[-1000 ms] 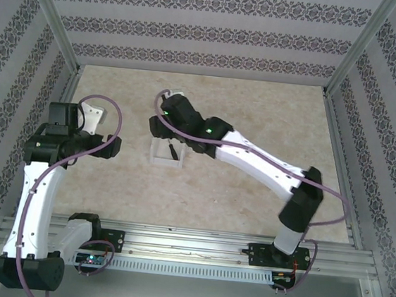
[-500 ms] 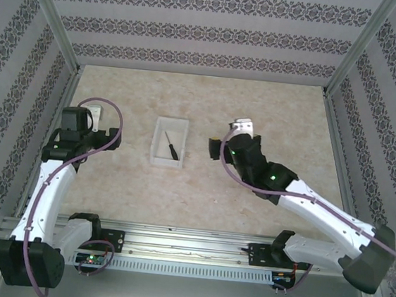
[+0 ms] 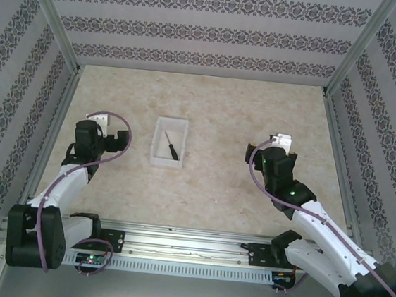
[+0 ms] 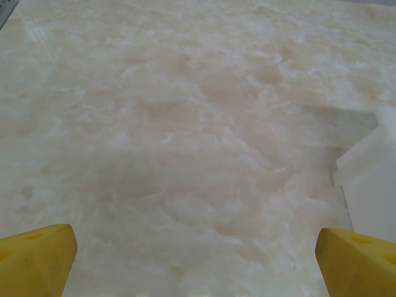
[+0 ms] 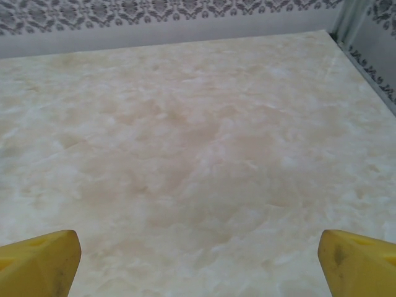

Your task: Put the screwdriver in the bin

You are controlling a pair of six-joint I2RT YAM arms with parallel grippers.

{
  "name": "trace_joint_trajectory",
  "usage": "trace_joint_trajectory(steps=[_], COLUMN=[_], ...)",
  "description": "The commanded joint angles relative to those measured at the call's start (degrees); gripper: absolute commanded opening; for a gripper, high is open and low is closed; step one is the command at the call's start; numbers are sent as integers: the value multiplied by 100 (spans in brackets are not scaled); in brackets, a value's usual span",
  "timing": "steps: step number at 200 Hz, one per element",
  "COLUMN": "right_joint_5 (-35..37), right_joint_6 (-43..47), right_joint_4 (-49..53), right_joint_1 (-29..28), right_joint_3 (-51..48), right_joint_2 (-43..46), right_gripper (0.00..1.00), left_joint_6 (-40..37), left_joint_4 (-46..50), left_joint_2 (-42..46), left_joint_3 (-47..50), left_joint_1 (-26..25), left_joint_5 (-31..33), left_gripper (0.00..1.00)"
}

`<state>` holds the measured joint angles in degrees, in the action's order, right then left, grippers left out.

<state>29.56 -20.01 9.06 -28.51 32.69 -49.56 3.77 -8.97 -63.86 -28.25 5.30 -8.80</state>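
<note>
Screwdriver (image 3: 172, 146) lying in bin (image 3: 166, 163); I'm seeing left tool (image 4: 197, 263), right tool (image 5: 198, 263) gaping wide, gripping nothing, fingertips (image 4: 37, 260) cropped by frame.

So the right gripper (image 5: 198, 266) had its two yellow fingertips (image 5: 37, 260) spread way apart in the bottom corners, over a beige marbled tabletop (image 5: 198, 154). A grey damask-patterned wall (image 5: 154, 12) ran along the back, with a silvery metal post (image 5: 349, 18) top right.

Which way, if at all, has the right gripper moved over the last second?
Yes. The right gripper has swung right, away from the bin, and now sits open well clear of it.
</note>
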Motion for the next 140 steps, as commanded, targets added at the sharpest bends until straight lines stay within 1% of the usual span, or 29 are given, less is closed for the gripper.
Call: trace_joint_trajectory(steps=[1, 11, 33, 42, 47, 57, 78, 94, 99, 108, 114, 129, 140], right_joint_5=[70, 104, 127, 237, 306, 360, -40, -404, -568, -903, -1000, -1259, -1413], right_joint_6=[477, 729, 1451, 1693, 1834, 1878, 1940, 1904, 1821, 1614, 1488, 1547, 1634], right_joint_4=[-1097, -1621, -2785, -3082, -3249, -3406, -4303, -4980, -5134, -5421, -5641, -5958, -6142], right_joint_1=[312, 468, 707, 760, 798, 901, 1235, 1647, 1823, 2163, 2329, 2493, 2543], right_joint_3=[-470, -728, -1212, -1264, -1453, -1556, -1899, -2059, -2071, -2067, -2030, -1853, -1668], right_joint_2=[149, 205, 49, -110, -222, -382, -836, -1224, -1365, -1672, -1886, -2326, -2755], right_gripper=[98, 98, 98, 98, 98, 98, 98, 98, 98, 98, 98, 98, 98], left_joint_6=[104, 23, -125, -135, -149, -166, -92, -85, -118, -186, -190, -69, -101], left_joint_4=[-1753, -2279, -3870, -4479, -4772, -5349, -6327, -7135, -7113, -6698, -6532, -6641, -6393], left_joint_2=[-320, -497, -948, -1185, -1311, -1668, -2491, -3109, -3105, -2861, -2786, -2941, -2856], left_joint_3=[325, 567, 1173, 1365, 1441, 1559, 1625, 1672, 1695, 1686, 1660, 1562, 1510], left_joint_1=[-44, -39, -44, -46, -47, -45, -37, -37, -36, -37, -38, -37, -38], left_joint_5=[-203, -255, -294, -287, -283, -252, -166, -196, -252, -387, -391, -143, -217], left_gripper=[99, 99, 99, 99, 99, 99, 99, 99, 99, 99, 99, 99, 99])
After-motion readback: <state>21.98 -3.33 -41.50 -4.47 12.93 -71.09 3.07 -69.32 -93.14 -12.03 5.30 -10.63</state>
